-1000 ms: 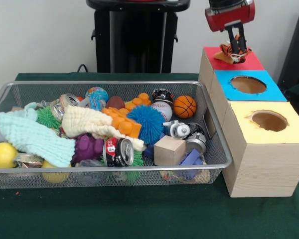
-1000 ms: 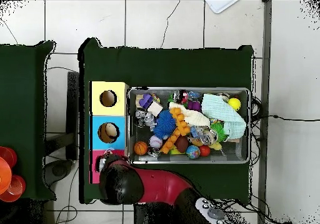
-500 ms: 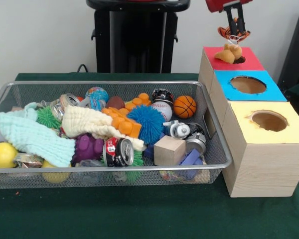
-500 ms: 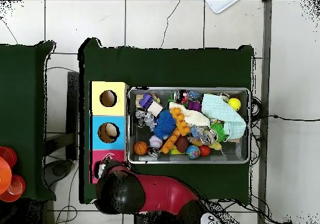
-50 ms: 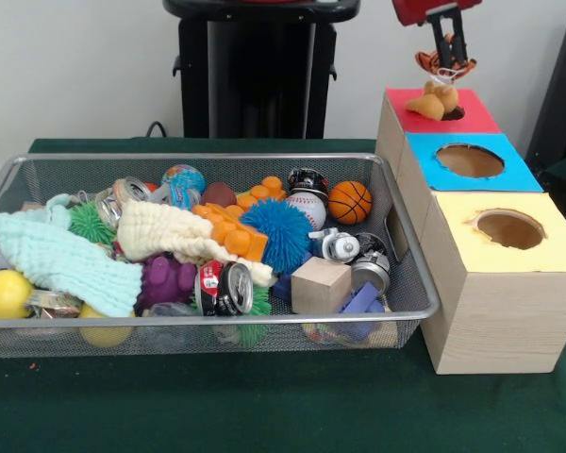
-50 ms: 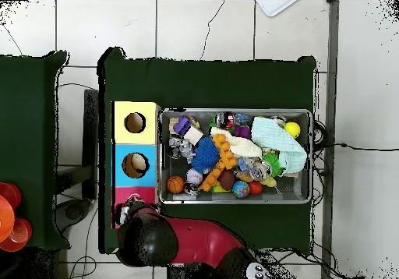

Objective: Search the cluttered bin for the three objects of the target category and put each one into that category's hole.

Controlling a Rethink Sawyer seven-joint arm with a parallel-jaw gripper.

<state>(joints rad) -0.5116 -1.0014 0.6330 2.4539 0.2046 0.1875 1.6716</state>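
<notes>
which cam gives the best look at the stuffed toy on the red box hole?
Front view. The tan stuffed toy lies in plain sight at the hole of the red box top, with the gripper above it shut on an orange striped scrap. In the overhead view the arm covers that hole, so the toy is hidden.

Even, soft indoor light, faint shadows under the bin, slightly hazy

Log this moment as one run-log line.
gripper: above red box, shut on tiger plush | tan plush: in red hole, sticking out | blue hole, yellow hole: open | bin: cluttered
</notes>
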